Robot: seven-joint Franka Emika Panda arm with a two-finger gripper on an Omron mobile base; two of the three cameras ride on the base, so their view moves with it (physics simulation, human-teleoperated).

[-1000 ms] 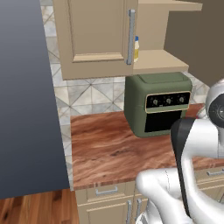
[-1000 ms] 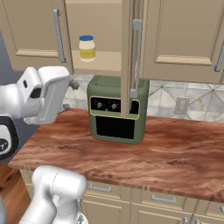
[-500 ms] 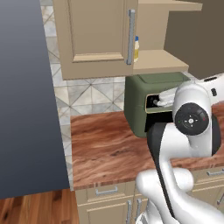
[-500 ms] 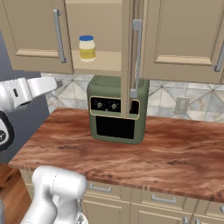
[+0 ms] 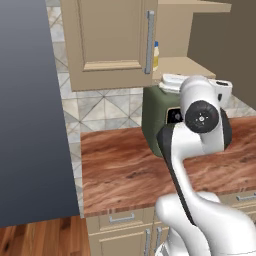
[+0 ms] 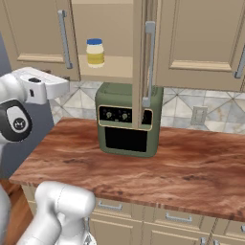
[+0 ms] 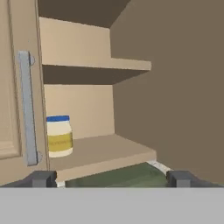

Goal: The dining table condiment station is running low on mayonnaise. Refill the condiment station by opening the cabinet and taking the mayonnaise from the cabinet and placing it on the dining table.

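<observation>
The mayonnaise (image 5: 156, 55) shows in the left base view as a thin pale sliver just past the edge of the shut left door, on the lower shelf of the cabinet (image 5: 107, 42). Below that shelf a green oven (image 5: 156, 120) stands on the wood-grain surface (image 5: 120, 170), largely hidden by the white arm in front of it.

In the right base view the mayonnaise (image 6: 95, 52) stands upright on the cabinet's (image 6: 201, 38) lower shelf — blue lid up, yellowish band round its middle — with bare shelf on either side. One door (image 6: 143, 62) is swung open and seen edge-on, its silver handle facing the camera. The green oven (image 6: 128, 119) sits directly beneath on the surface (image 6: 191, 167).

The hand view looks into the open compartment. The mayonnaise (image 7: 59, 136) stands at the left of the shelf, near the door handle (image 7: 27, 107). The claw (image 7: 111, 179) is spread wide with nothing between its tips (image 7: 40, 178) — well short of the jar.
</observation>
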